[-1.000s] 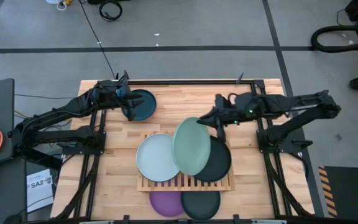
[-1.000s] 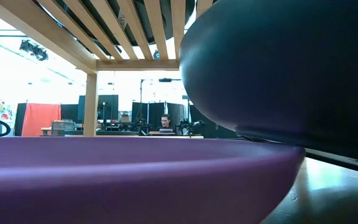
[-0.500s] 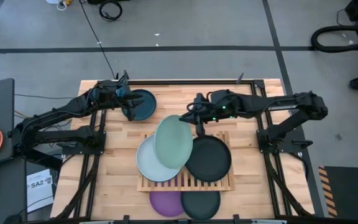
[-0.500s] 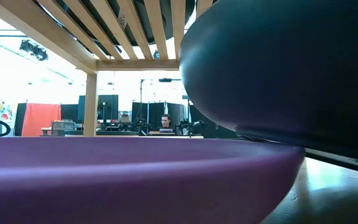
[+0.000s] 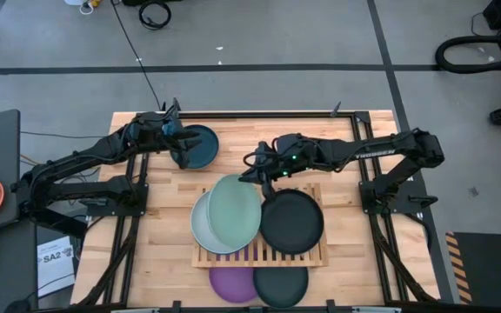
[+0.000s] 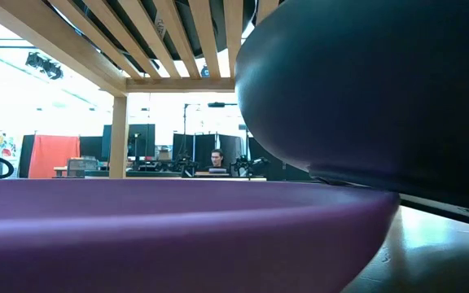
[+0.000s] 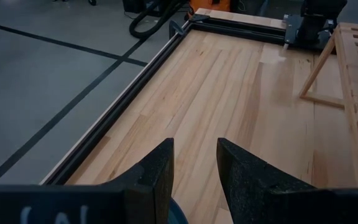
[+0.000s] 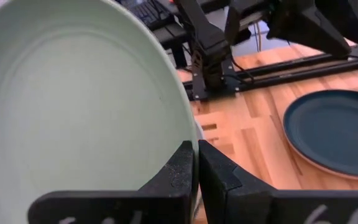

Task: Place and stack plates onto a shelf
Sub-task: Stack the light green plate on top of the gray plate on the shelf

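1. The right gripper [image 5: 252, 176] pinches the rim of the mint green plate [image 5: 235, 211], its fingers [image 8: 185, 171] closed tight on the edge. The plate hangs over the pale blue-white plate [image 5: 200, 228], which lies on the left half of the shelf [image 5: 311, 258].
2. The mint plate overlaps the pale one but sits off-centre, shifted toward the black plate [image 5: 291, 222] on the shelf's right half. I judge that a release here could leave the stack skewed, or let the mint rim ride onto the black plate.
3. The grip is on the rim only, so a tilted plate could slip or swing and knock the pale plate along the slats.
4. The left gripper [image 5: 179, 148] waits behind the shelf at the dark teal plate [image 5: 198, 145], its fingers [image 7: 157, 174] parted with the plate's edge well below them; it is not held.
5. A purple plate [image 5: 231, 283] and another dark plate [image 5: 281, 284] lie in front of the shelf.
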